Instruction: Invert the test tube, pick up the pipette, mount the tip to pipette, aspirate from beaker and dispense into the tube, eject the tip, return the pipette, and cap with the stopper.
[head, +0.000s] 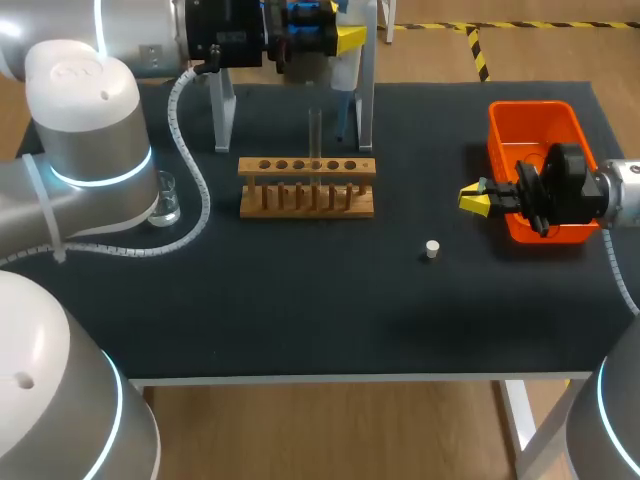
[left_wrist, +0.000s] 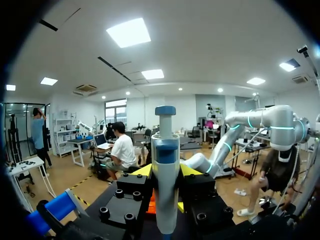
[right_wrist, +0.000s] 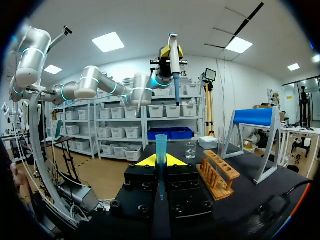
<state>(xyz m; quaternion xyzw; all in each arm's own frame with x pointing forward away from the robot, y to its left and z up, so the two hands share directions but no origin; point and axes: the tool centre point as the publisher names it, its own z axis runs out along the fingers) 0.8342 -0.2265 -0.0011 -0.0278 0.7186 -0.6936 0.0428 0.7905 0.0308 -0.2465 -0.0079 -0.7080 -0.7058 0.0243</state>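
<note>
The left hand (left_wrist: 165, 176) grips the pipette (left_wrist: 165, 150) over the table's (head: 300, 310) far edge; the right hand (right_wrist: 161, 162) clasps a blue tip (right_wrist: 161, 144) beside the orange bin (head: 535, 118).

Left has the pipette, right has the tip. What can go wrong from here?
1. The tip is thin and held only by the right gripper. If the pipette in the left gripper meets it off-axis, the tip may tilt or slip out.
2. The stopper lies loose between the right gripper and the rack; a low sweep could knock it away.
3. The beaker sits close beside the left arm and may get bumped.
</note>
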